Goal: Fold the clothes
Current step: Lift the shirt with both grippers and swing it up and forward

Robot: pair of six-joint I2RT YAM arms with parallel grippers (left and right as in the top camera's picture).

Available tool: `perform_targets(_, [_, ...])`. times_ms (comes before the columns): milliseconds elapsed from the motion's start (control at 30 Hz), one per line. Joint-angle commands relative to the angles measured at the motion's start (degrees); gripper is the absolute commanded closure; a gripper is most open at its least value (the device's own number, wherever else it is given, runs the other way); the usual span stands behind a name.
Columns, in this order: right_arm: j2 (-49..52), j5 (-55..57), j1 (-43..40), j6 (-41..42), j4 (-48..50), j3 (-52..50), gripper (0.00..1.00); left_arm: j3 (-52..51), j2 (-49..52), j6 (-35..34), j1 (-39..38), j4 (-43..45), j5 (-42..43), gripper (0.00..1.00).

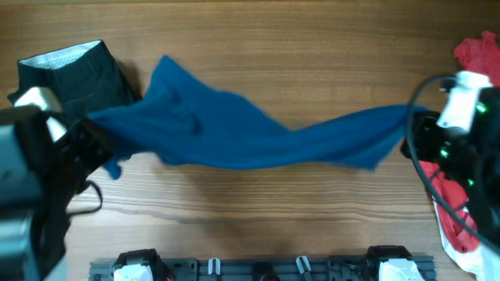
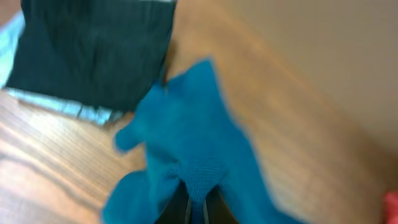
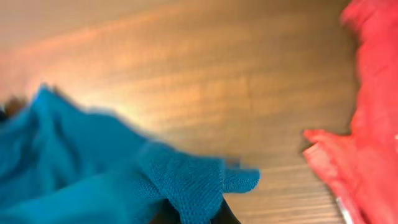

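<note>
Spreading step: left tool [image 2: 198, 210] and right tool [image 3: 189, 214] each pinch one end of the blue shirt [image 1: 250, 136], stretched across the bench [image 1: 258, 211]; next, probably, lay it flat.

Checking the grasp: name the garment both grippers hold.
The blue shirt, stretched between the left gripper and right gripper. The black garment and red T-shirt lie ungripped.

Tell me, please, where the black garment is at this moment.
In the overhead view the black garment lies at the far left of the table, next to the left end of the stretched blue shirt.
</note>
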Motion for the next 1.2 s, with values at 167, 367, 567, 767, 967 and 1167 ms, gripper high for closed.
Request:
perform_targets(167, [1.38,7.87,0.00,1.40,1.46,6.03,0.96,6.19,-0.98,1.09,0.33,4.13,0.28,0.96])
perform_targets(367, [13.46,7.74,0.00,1.40,2.54,6.03,0.96,6.19,9.09,1.18,0.28,9.57,4.22,0.96])
perform_targets(567, [29.35,7.28,-0.46,-0.87,16.74,6.03,0.96,6.21,25.77,1.33,0.17,27.32,14.60,0.96])
perform_targets(767, [32.24,7.54,-4.22,7.08,33.62,11.23,0.96,7.91,34.36,-3.41,0.35,59.41,24.85,0.96])
perform_targets(967, [32.00,6.75,-7.08,6.49,34.73,27.39,0.96,20.50,34.40,-3.56,0.33,66.90,21.66,0.96])
perform_targets(1167, [32.72,8.98,-7.13,1.95,23.78,29.81,0.96,25.31,34.38,1.84,0.26,49.48,24.37,0.96])
